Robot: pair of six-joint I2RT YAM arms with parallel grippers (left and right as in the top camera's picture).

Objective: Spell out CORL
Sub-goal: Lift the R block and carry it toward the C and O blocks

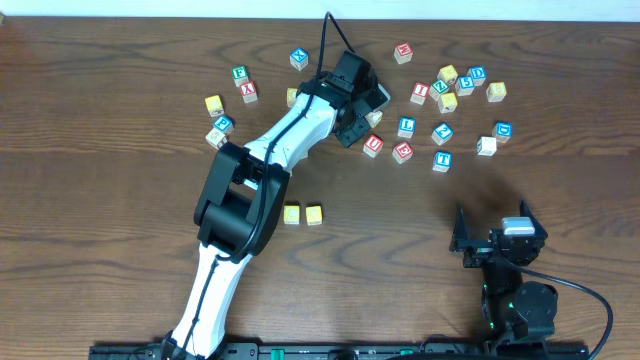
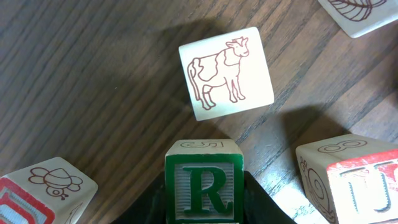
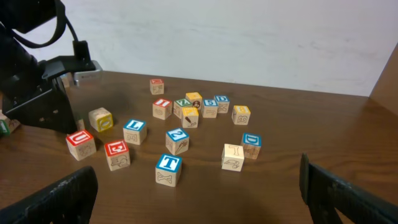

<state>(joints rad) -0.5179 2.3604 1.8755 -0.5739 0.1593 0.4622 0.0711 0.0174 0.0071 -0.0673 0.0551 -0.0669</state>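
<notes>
My left gripper (image 1: 360, 112) reaches into the cube cluster at the back of the table. In the left wrist view it (image 2: 205, 211) is shut on the green R cube (image 2: 204, 185), with a black finger on each side. Two yellow-faced cubes (image 1: 292, 214) (image 1: 314, 214) sit side by side mid-table, near the left arm. The blue L cube (image 1: 406, 127) stands in the cluster right of the left gripper and also shows in the right wrist view (image 3: 134, 130). My right gripper (image 1: 495, 240) (image 3: 199, 199) is open and empty at the front right.
A cow-picture cube (image 2: 226, 73) lies just ahead of the R cube, a red U cube (image 2: 367, 186) to its right, and a bee-picture cube (image 2: 50, 186) to its left. Several more cubes, including a blue T (image 1: 441, 160), are scattered at the back right, and others (image 1: 215, 105) at the back left.
</notes>
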